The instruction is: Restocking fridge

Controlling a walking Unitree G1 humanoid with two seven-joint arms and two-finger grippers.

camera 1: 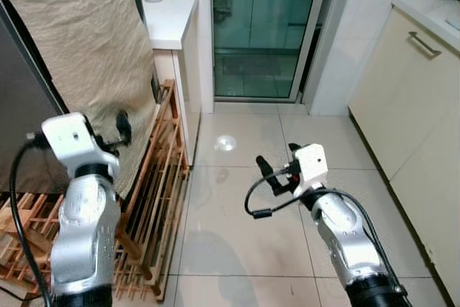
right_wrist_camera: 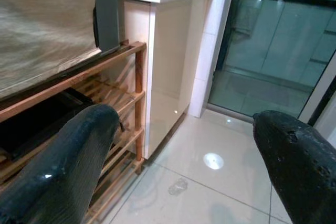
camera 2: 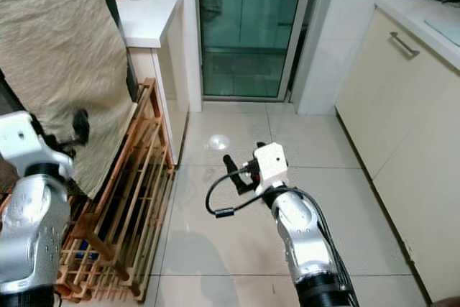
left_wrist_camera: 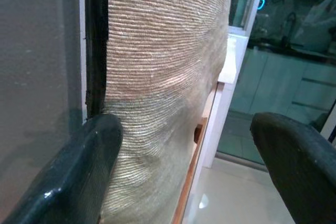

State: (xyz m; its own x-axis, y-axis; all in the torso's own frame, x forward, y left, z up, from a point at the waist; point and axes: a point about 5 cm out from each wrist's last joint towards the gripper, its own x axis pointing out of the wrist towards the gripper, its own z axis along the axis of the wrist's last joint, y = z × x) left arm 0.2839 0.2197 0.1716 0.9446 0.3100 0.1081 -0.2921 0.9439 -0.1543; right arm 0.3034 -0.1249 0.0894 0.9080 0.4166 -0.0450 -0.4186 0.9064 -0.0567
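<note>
The left gripper [left_wrist_camera: 184,171], fingers spread and empty, hangs just before the fridge [camera 1: 21,98], its dark door edge straight ahead with the cloth [camera 1: 86,48] draped over it; this arm is nearer. The right gripper [camera 1: 277,167], likewise spread, floats over open floor [camera 1: 237,228] well away. A wooden rack [camera 1: 154,199] crowds the fridge's foot.
</note>
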